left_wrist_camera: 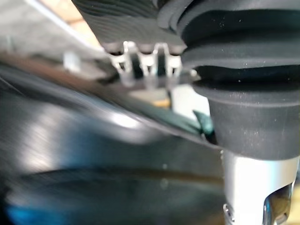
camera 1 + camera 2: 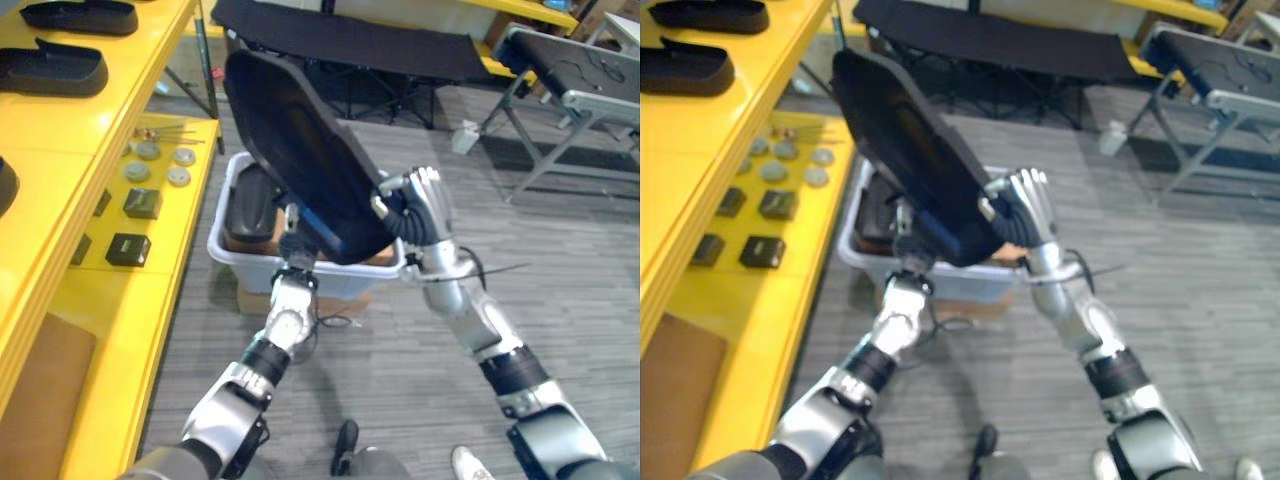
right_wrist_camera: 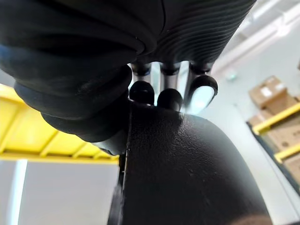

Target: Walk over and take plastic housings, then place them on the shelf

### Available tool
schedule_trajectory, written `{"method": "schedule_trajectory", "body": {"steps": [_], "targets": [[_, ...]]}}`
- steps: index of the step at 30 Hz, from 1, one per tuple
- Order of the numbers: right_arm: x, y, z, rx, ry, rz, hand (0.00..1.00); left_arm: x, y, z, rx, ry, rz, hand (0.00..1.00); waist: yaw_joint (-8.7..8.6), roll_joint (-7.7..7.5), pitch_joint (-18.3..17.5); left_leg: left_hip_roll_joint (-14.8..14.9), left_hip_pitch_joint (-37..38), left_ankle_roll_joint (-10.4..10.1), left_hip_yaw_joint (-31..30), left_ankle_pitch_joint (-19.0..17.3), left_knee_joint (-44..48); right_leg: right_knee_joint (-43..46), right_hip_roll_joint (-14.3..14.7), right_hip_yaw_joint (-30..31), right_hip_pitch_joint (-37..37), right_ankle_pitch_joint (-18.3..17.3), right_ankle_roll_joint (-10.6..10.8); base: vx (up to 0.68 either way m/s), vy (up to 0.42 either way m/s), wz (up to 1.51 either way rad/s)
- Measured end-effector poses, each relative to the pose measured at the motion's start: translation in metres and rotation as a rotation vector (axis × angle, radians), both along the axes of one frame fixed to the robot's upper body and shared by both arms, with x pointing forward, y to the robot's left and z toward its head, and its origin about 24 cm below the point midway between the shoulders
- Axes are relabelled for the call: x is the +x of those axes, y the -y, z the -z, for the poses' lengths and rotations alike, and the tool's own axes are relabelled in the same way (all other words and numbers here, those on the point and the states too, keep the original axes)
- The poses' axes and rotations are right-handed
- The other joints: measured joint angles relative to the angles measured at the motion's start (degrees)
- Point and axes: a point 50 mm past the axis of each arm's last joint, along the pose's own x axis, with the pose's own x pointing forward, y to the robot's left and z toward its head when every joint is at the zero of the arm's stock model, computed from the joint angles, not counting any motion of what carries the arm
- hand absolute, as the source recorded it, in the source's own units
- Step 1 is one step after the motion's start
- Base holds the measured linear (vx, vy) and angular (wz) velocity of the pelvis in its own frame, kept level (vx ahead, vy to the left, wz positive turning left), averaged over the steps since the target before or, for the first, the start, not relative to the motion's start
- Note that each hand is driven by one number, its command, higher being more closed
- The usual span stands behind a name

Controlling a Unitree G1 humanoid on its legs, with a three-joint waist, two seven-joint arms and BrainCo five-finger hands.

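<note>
Right hand (image 2: 425,208): clamped on the right edge of the housing (image 2: 300,150), thumb on its near face and the other digits behind it. In the right wrist view the dark fingertips (image 3: 169,98) sat on the housing's rim.
Right arm: came in from the lower right of the frame, forearm raised, hand upright.
Left hand: (image 2: 293,240) touched the housing's lower edge from beneath, just left of centre; whether it was closed on the housing could not be told.
Left arm: rose from the lower left, wrist pointing up toward the housing.
Housing: large, black and oval, held tilted in the middle of the frame between both hands, its upper end leaning toward the upper left, lifted above the bin (image 2: 222,250).
Bin: pale, on the floor below centre, set on a cardboard box (image 2: 258,300), with another black part (image 2: 250,205) inside.
Shelf (image 2: 60,170): yellow, along the left edge. Two black housings (image 2: 55,70) lay at the upper left, and small black boxes (image 2: 128,248) and round discs (image 2: 180,177) on a lower level.
</note>
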Motion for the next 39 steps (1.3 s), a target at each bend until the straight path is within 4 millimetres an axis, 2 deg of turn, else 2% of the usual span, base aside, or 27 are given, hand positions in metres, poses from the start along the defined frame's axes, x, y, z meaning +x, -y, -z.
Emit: {"method": "schedule_trajectory", "body": {"steps": [3, 7, 11, 15, 17, 18, 19, 27, 32, 39], "targets": [[-0.004, 0.001, 0.011, -0.007, -0.044, -0.005, 1.00, 0.000, -0.003, -0.001, -0.055, 0.021, -0.019, 1.00, -0.04, 0.01, 0.0, -0.1, 0.0, 0.0, 0.0, 0.0, 0.0, -0.1, 0.0, 0.0, 0.0, 0.0, 0.0, 0.00, 0.000, 0.00], [-0.009, 0.002, 0.012, 0.022, -0.048, -0.015, 1.00, 0.000, -0.003, -0.003, -0.060, 0.060, -0.016, 1.00, -0.16, 0.04, 0.0, -0.2, 0.0, 0.0, 0.0, 0.0, 0.0, -0.3, 0.0, 0.0, 0.1, 0.1, 0.1, 0.00, 0.000, 0.00], [-0.015, -0.001, 0.012, 0.032, -0.038, -0.037, 1.00, 0.000, -0.005, -0.004, -0.050, 0.084, -0.018, 1.00, -0.50, 0.83, -0.8, -0.3, -0.1, 0.0, -0.1, 0.0, 0.0, -0.5, -0.1, 0.0, 0.1, 0.1, 0.2, 0.00, 0.000, 0.00], [-0.021, 0.003, 0.021, 0.070, -0.047, -0.033, 1.00, -0.003, -0.007, -0.005, 0.114, 0.145, -0.021, 1.00, -0.62, 2.32, -2.5, -0.3, 0.0, 0.0, -0.2, 0.0, 0.0, -0.8, 0.0, -0.1, 0.5, 0.1, 0.2, 0.00, 0.000, 0.00], [-0.023, 0.005, 0.023, 0.081, -0.043, -0.027, 1.00, -0.006, -0.009, -0.004, 0.201, 0.165, -0.023, 1.00, -0.78, 2.59, -2.7, -0.3, 0.1, 0.0, -0.2, 0.0, 0.0, -0.8, 0.0, -0.1, 0.6, 0.1, 0.2, 0.00, 0.000, 0.00], [-0.023, 0.007, 0.023, 0.082, -0.044, -0.022, 1.00, -0.008, -0.010, -0.004, 0.230, 0.170, -0.024, 1.00, -0.82, 2.61, -2.7, -0.3, 0.1, 0.0, -0.2, 0.0, 0.0, -0.8, 0.0, -0.1, 0.6, 0.1, 0.2, 0.00, 0.000, 0.00], [-0.023, 0.011, 0.025, 0.085, -0.049, -0.006, 1.00, -0.009, -0.010, -0.003, 0.334, 0.180, -0.015, 1.00, -0.79, 2.61, -2.7, -0.2, 0.1, 0.0, -0.2, 0.0, 0.0, -0.8, 0.0, -0.1, 0.6, 0.2, 0.2, 0.00, 0.000, 0.00], [-0.024, 0.020, 0.027, 0.087, -0.062, 0.022, 1.00, -0.014, -0.009, 0.007, 0.667, 0.193, 0.062, 1.00, -0.85, 2.61, -2.7, -0.3, 0.0, 0.1, -0.2, 0.0, 0.0, -0.9, -0.3, -0.1, 0.5, 0.3, 0.4, 0.00, 0.000, 0.00], [-0.023, 0.024, 0.027, 0.082, -0.064, 0.036, 1.00, -0.017, -0.008, 0.003, 0.782, 0.210, 0.073, 1.00, -0.89, 2.61, -2.7, -0.7, -0.1, 0.2, -0.2, -0.1, 0.0, -1.2, -0.7, -0.1, 0.5, 0.4, 0.6, 0.00, 0.000, 0.00], [-0.023, 0.026, 0.030, 0.062, -0.078, 0.038, 1.00, -0.024, -0.012, 0.013, 0.923, 0.206, 0.129, 1.00, -0.90, 2.62, -2.7, -1.1, -0.1, 0.5, -0.1, -0.3, 0.0, -1.3, -1.1, -0.1, 0.5, 0.5, 0.8, 0.00, 0.000, 0.00]]}}
